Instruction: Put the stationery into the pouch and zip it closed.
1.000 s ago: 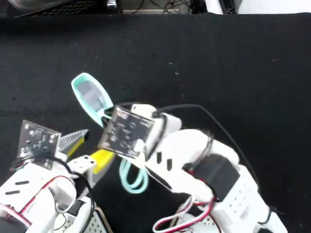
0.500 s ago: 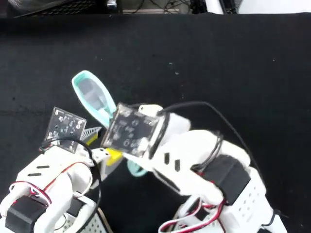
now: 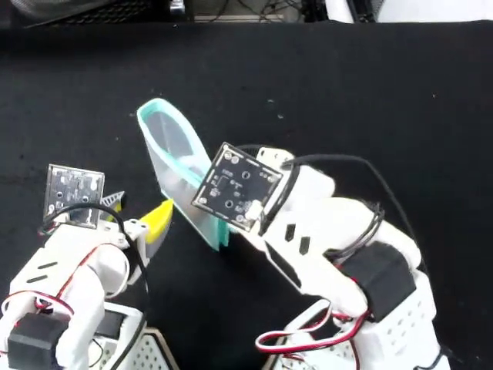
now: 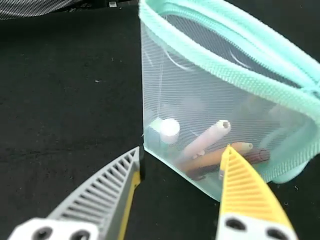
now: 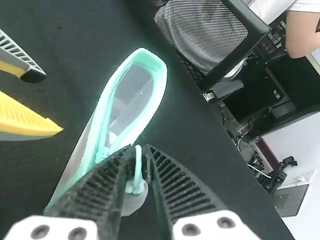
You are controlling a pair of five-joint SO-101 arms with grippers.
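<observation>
**A:** ok whats the biggest thing, the black table (image 3: pixel 370 92)?

**B:** yep, black cloth all over it. Then the 2 white arms at the near edge, right arm (image 3: pixel 339 254) and left arm (image 3: pixel 69 277), side by side.

**A:** and the pouch?

**B:** pouch (image 3: pixel 176 166) is btwn the two arms, see-thru mesh w/ teal zip trim. Zip is wide open, so the mouth gapes.

**A:** grippers?

**B:** right gripper (image 5: pixel 140 150) is at the near end of the mouth, black jaws nearly together and pinching the teal zip pull (image 5: pixel 136 172). left gripper (image 4: pixel 182 149) is low, just beside the pouch wall, w/ jaws spread wide and nothing btwn them. The yellow finger (image 4: pixel 240 185) overlaps the pouch's bottom corner from the wrist cam. Cant tell if its actually touching tbh.

**A:** stationery?

**B:** already inside, lying at the bottom behind the mesh. There's a pale marker (image 4: pixel 207 139) leaning, an orange pencil (image 4: pixel 237 149) under it, and smth w/ a white cap (image 4: pixel 167 127) next to them.

**A:** anything else?

**B:** a mesh office chair (image 5: pixel 200 27) past the table, in the right wrist cam.
</observation>
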